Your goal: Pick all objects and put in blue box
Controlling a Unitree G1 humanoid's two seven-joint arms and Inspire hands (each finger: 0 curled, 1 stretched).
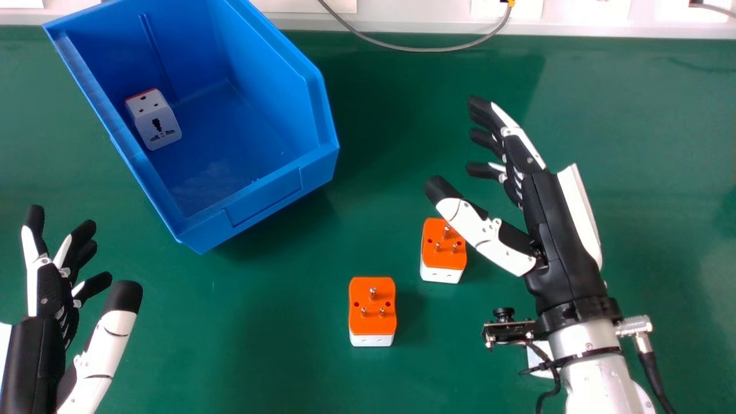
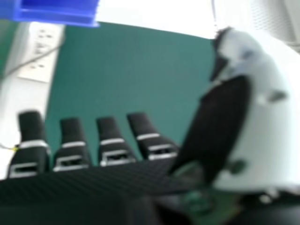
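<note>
In the head view my right hand (image 1: 549,230) is open above the table's right part, its thumb partly over one orange and white adapter (image 1: 443,248). A second orange and white adapter (image 1: 372,310) stands nearer, left of the first, pins up. The blue box (image 1: 259,201) is at the upper left, with a white adapter (image 1: 154,119) inside against its left wall. My left hand (image 1: 46,293) is open at the lower left, holding nothing. In the right hand view, straight fingers of my right hand (image 2: 112,145) have nothing in them, and part of the blue box (image 2: 56,11) shows.
A grey cable (image 1: 425,49) loops over the green table's far edge, by a white ledge (image 1: 402,22). White socket strips (image 2: 42,51) show in the right hand view. Green table surface (image 1: 259,356) lies between the two hands.
</note>
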